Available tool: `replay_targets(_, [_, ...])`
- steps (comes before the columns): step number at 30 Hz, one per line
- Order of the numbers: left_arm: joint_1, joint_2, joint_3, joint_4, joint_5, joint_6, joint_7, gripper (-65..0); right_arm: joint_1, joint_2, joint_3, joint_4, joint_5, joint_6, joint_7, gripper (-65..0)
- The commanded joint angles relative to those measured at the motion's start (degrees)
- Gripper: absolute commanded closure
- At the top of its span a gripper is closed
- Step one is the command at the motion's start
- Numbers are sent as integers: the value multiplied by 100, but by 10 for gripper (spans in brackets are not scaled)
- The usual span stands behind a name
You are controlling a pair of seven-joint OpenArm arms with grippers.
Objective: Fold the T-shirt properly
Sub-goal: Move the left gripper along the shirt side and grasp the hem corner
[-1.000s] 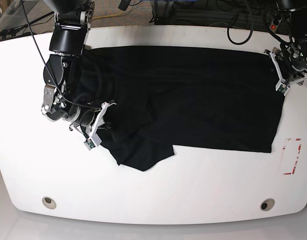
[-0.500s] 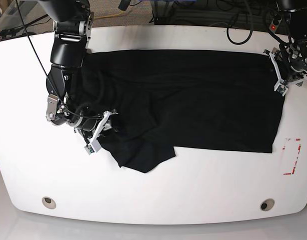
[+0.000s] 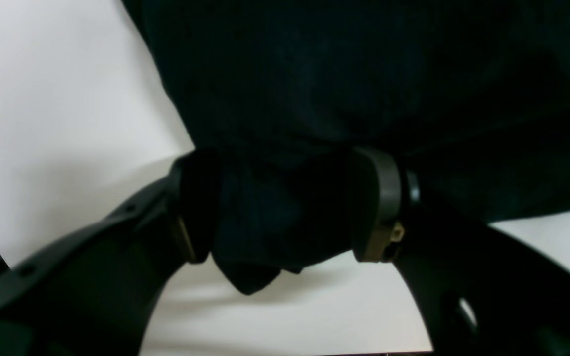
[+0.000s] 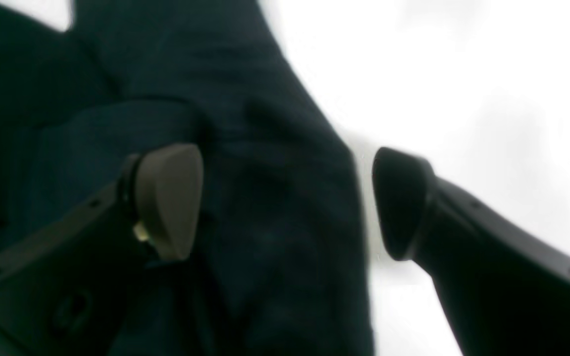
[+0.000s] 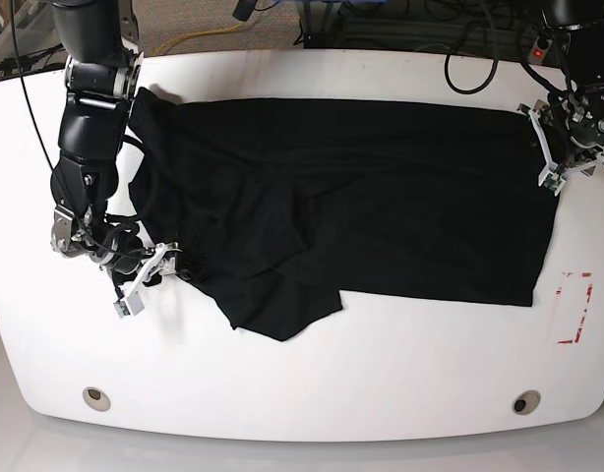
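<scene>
Black cloth fills most of your white table (image 5: 312,393): the T-shirt (image 5: 381,187) lies spread from the 9 o'clock side to the 3 o'clock edge, with a folded flap hanging toward 6 o'clock near the middle. In the base view your left gripper (image 5: 556,157) sits at the shirt's 3 o'clock corner, and the left wrist view shows its two fingers part open over a bunched corner of the cloth, a small tip of fabric poking out below them. Your right gripper (image 5: 154,270) is at the shirt's 8 o'clock edge; in the right wrist view its fingers stand wide apart, one pad (image 4: 168,198) over the cloth and the other over bare table, gripping nothing. Off the shirt, a red-and-white marker (image 5: 574,307) lies at 4 o'clock, and two round fittings (image 5: 97,397) sit along the table's near rim. Cables crowd the far edge behind the table.
</scene>
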Motion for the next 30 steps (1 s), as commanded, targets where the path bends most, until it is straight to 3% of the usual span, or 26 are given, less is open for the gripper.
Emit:
replay_targets(1, [10, -34, 9, 39, 13, -12, 94, -372, 354, 150, 3, -371, 125, 34, 387, -517])
replay_targets(7, [-105, -25, -17, 39, 4, -12, 102, -372, 740, 264, -762, -1488, -24, 34, 1416, -517])
replay_targets(13, [-105, -16, -44, 320, -5, -12, 111, -372, 776, 97, -1043, -1672, -103, 34, 1618, -501])
replay_targets(16, [-105, 19, -228, 698, -14, -12, 129, -372, 723, 1, -1052, -1672, -112, 34, 1636, -419])
replay_targets(20, [-105, 327, -659, 1322, -110, -12, 164, -376, 697, -34, -1052, -1672, -112, 34, 1671, -241])
replay_targets(25, [-518, 292, -826, 1788, -752, -12, 850, -378, 697, -105, -1061, -1655, -121, 34, 1680, 0])
replay_targets(29, [-1239, 353, -1064, 1691, -471, -12, 1263, -390, 705, -96, -1061, -1637, -121, 34, 1715, 0])
replay_targets(30, [-1476, 415, -1064, 1577, -313, -12, 1307, -421, 705, -96, -1061, -1637, -121, 34, 1715, 0])
